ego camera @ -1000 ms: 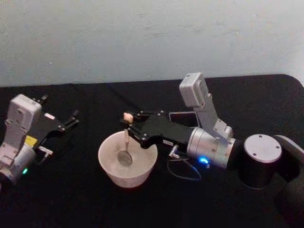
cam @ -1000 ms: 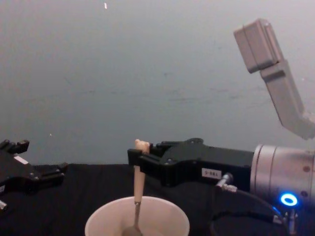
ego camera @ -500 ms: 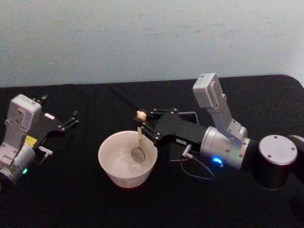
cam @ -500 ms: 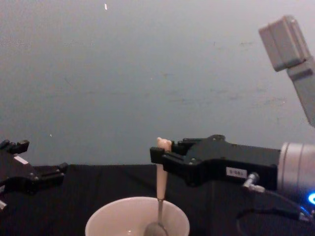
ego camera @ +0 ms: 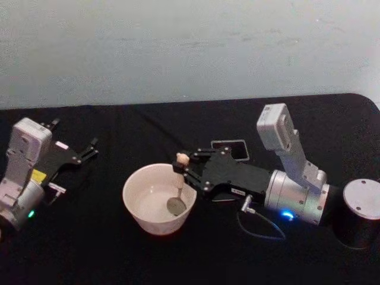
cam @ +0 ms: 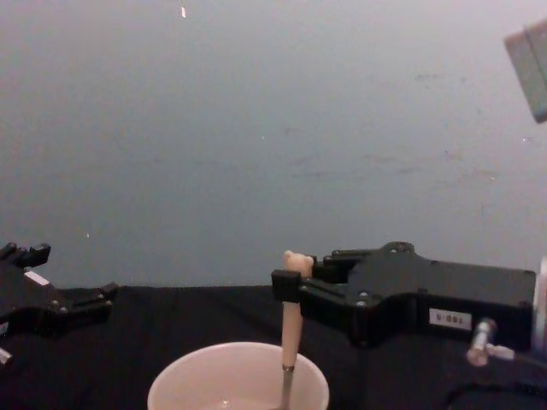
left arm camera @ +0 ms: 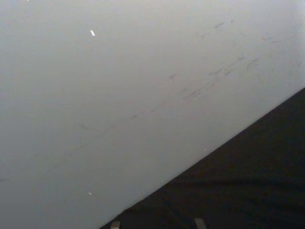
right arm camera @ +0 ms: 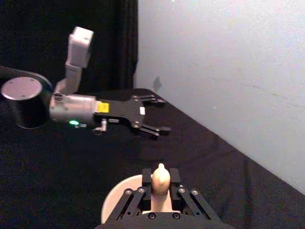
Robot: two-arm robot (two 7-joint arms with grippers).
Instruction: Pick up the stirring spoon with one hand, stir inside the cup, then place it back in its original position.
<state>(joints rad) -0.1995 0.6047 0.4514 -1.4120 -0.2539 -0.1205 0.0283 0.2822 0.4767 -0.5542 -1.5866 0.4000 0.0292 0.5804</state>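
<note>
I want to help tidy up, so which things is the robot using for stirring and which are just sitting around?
In the job: black right gripper on its silver-grey arm, shut on the slim beige-handled metal stirring spoon; wide round white cup; dark grey square holder.
Just there: black left gripper, parked open at the left; black tablecloth.

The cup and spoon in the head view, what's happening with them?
The right gripper grips the stirring spoon by its beige handle, near upright, with the metal bowl down inside the cup, toward the cup's right side; it looks like stirring. The dark grey holder stands just behind that gripper. The left gripper rests open off to the left, away from the cup.
</note>
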